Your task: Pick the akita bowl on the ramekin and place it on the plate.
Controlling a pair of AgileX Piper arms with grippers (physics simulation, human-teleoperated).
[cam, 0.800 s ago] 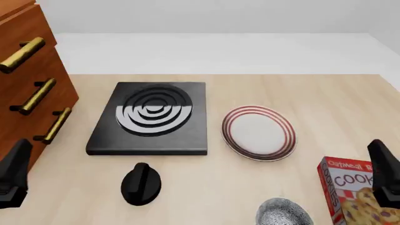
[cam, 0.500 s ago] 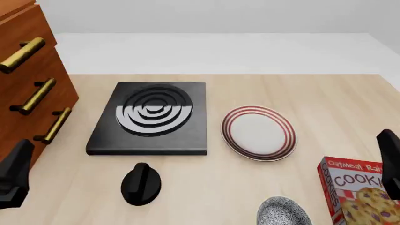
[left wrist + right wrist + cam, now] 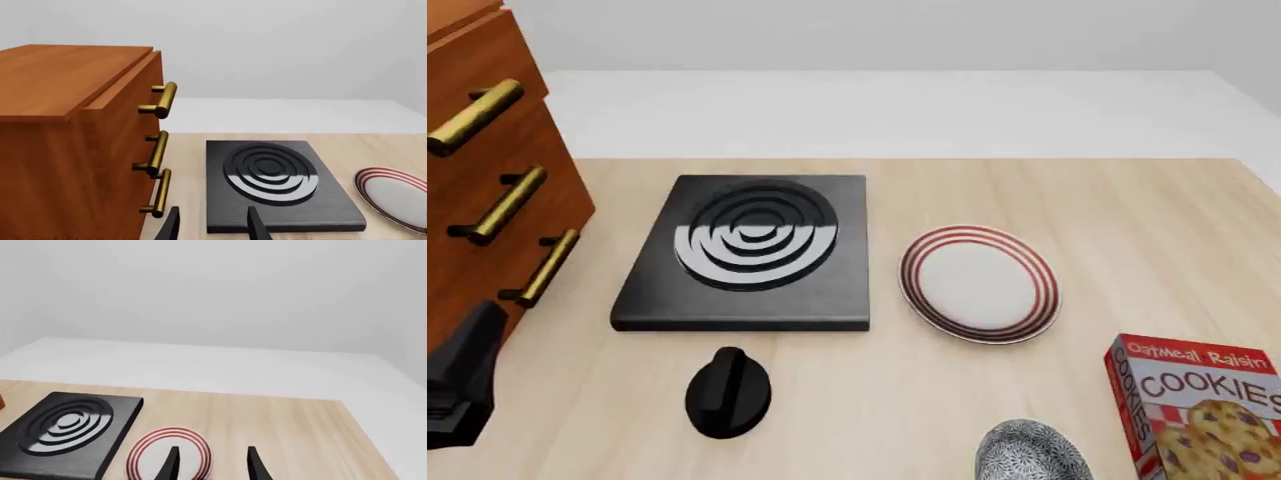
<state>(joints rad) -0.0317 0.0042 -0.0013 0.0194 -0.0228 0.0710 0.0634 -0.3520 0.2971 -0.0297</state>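
Standing at the table's left edge, the wooden drawer cabinet flanks the black stove plate, with the plate just right of it. Nearer, the akita bowl sits beside the cookie box; ramekin unseen. Both the left gripper and right gripper are spread apart, grasping nothing

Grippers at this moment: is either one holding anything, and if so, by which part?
Nothing is held. The left gripper and right gripper each show parted fingers with only open space between. The akita bowl sits untouched at the table's near edge.
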